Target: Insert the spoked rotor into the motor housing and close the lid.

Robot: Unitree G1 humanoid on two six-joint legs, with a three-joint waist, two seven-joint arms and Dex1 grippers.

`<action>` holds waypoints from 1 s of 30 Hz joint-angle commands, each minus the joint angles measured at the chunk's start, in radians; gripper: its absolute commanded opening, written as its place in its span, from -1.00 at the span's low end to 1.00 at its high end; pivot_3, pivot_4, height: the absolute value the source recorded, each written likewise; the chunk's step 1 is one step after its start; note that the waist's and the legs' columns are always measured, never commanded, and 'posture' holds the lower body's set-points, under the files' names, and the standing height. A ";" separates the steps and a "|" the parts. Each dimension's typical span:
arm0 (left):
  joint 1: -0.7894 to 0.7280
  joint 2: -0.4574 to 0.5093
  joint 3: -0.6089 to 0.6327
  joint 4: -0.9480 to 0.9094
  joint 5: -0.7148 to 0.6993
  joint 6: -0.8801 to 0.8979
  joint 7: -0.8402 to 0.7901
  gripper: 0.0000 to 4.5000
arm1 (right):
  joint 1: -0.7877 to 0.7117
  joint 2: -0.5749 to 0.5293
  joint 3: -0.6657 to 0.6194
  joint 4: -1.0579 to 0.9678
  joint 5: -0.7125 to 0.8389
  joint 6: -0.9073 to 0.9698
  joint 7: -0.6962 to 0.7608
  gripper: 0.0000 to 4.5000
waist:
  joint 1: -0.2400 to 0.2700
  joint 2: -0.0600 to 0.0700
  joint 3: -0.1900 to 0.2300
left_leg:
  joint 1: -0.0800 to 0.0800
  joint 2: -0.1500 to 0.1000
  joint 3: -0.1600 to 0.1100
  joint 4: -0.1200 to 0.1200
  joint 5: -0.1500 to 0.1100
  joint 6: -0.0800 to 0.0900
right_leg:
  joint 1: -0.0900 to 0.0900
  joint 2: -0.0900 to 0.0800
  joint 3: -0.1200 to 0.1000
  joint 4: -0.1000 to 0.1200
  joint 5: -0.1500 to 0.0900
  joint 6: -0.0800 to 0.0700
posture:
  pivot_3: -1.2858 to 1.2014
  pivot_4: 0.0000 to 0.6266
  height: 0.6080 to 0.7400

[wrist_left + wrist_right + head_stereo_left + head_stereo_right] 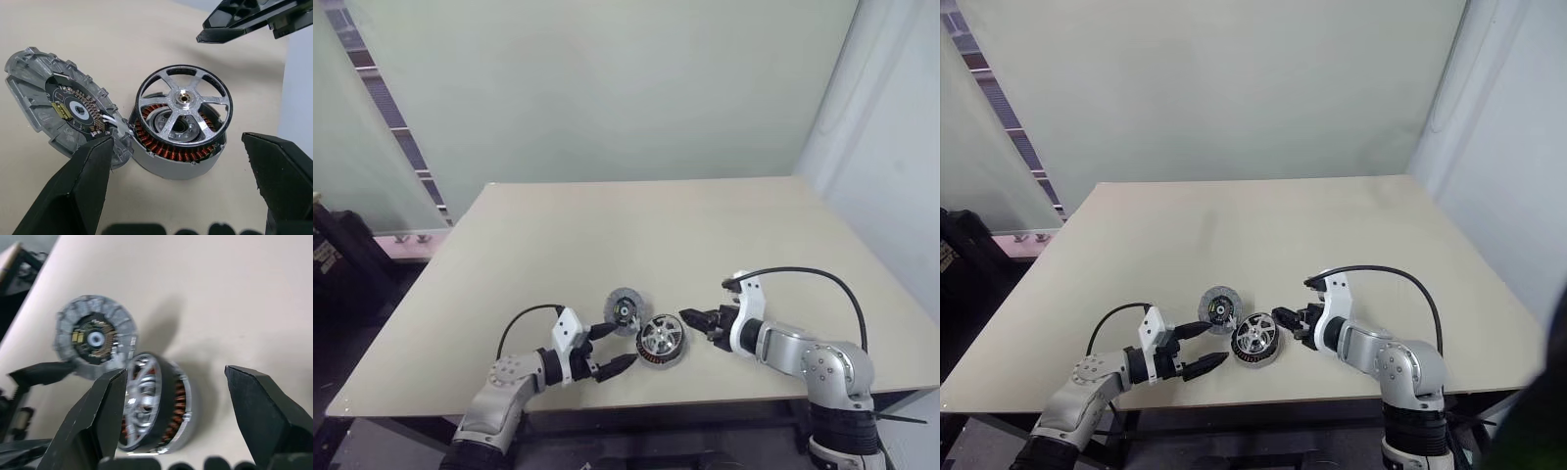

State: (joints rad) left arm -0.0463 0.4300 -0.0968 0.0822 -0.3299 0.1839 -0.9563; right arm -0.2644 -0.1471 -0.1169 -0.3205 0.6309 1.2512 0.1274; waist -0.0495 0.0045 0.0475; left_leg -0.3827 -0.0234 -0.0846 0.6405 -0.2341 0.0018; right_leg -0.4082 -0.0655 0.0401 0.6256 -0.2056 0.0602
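Black fingers of the left gripper (608, 350) stand wide apart at the lower centre of the head view, holding nothing; the right gripper (698, 321), also parted and empty, sits just right of the parts. Between them the spoked rotor (661, 340) appears tilted on top of the motor housing (168, 164), copper windings showing under its bright silver spokes. Seating the rotor and closing remain: the lid (625, 310), a flat ribbed grey disc with a dark circuit centre, leans against the smooth grey housing on the matte beige table (636, 225).

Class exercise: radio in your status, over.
Both grippers open, left gripper, right gripper, nothing held. Spoked rotor sits tilted on top of housing, not yet in it. Lid still open beside it. Nothing in the way.
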 commanded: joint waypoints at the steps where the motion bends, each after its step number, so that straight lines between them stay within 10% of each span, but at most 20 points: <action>1: -0.018 -0.002 0.002 -0.025 -0.001 -0.016 -0.005 1.00 | -0.017 -0.056 0.067 -0.051 -0.062 -0.071 0.015 0.54 | 0.000 0.000 0.000 | 0.000 0.000 0.000 0.000 0.000 0.000 | 0.000 0.000 0.000 0.000 0.000 0.000 | 0.03 -1.00 1.00; 12: -0.025 -0.004 0.001 -0.019 0.002 -0.016 -0.005 1.00 | 0.016 -0.092 0.214 -0.051 -0.130 -0.125 0.058 -0.99 | 0.000 0.000 0.000 | 0.000 0.000 0.000 0.001 0.000 0.000 | 0.001 0.000 0.000 0.000 0.000 0.000 | 0.03 -1.00 1.00; 30: -0.021 -0.005 0.003 -0.023 0.003 -0.020 -0.003 1.00 | -0.002 -0.055 0.271 -0.021 -0.193 -0.156 0.063 -0.99 | 0.000 -0.001 0.000 | 0.000 0.000 0.000 0.002 0.000 0.000 | 0.001 0.000 0.000 0.000 0.000 0.000 | 0.03 -1.00 1.00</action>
State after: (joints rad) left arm -0.0505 0.4256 -0.0985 0.0825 -0.3275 0.1832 -0.9576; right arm -0.2335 -0.2068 0.1818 -0.3192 0.4407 1.1213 0.1800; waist -0.0492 0.0040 0.0474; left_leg -0.3828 -0.0235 -0.0848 0.6422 -0.2340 0.0020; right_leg -0.4076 -0.0654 0.0401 0.6257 -0.2056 0.0603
